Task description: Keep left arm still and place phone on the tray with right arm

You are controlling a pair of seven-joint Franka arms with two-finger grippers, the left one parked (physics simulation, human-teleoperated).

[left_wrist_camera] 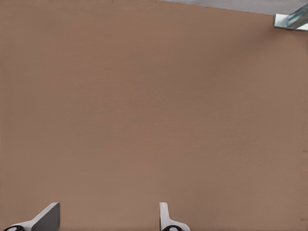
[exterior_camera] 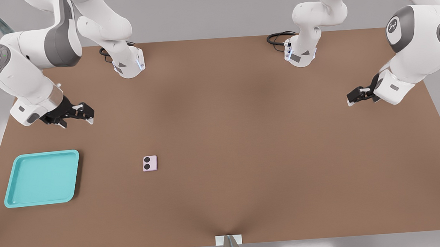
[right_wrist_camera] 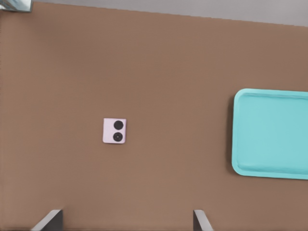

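Observation:
The pale pink phone (exterior_camera: pixel 150 163) lies flat on the brown table, its two black lenses facing up, and also shows in the right wrist view (right_wrist_camera: pixel 114 131). The turquoise tray (exterior_camera: pixel 42 178) rests near the front view's left edge with nothing in it; the wrist view catches part of the tray (right_wrist_camera: pixel 272 132). My gripper (exterior_camera: pixel 76 121) hovers above the table behind the tray, apart from both. It is open, and its fingertips (right_wrist_camera: pixel 50 219) stand wide apart with nothing between them.
Both arm bases (exterior_camera: pixel 128 64) (exterior_camera: pixel 301 53) stand at the table's back edge with black cables beside them. A small white tab (exterior_camera: pixel 228 239) sits at the front edge. The parked arm's gripper (exterior_camera: pixel 361 93) hangs at the front view's right.

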